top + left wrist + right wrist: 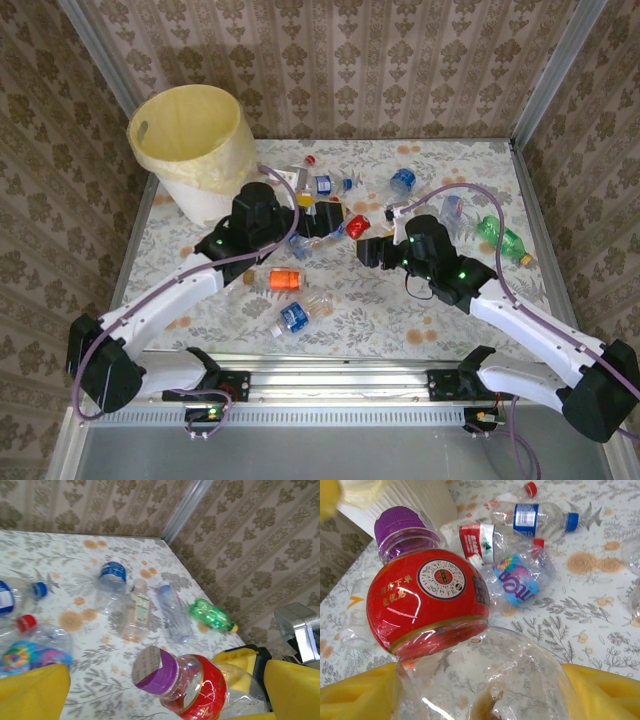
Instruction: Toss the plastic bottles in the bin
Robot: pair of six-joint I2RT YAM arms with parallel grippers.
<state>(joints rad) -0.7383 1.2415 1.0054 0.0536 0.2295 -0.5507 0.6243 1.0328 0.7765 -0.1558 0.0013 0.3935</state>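
Observation:
My right gripper (pixel 480 697) is shut on the clear lower body of a plastic bottle (pixel 427 597) with a red label and a purple cap, held above the table at mid-scene (pixel 357 227). My left gripper (pixel 165 702) is open, its yellow pads on either side of that bottle's capped end (pixel 155 667) without touching it. The bin (pixel 195 150), a white bucket with a pale yellow liner, stands at the far left corner. Several other plastic bottles lie on the table, among them a green one (pixel 503 240) and an orange-labelled one (pixel 285 279).
A blue-labelled bottle (pixel 295 315) lies near the front edge. A cluster of bottles (pixel 320 185) sits next to the bin, behind the left arm. Loose bottles (pixel 137 610) and the green one (pixel 210 615) lie towards the right wall. Patterned walls enclose the table.

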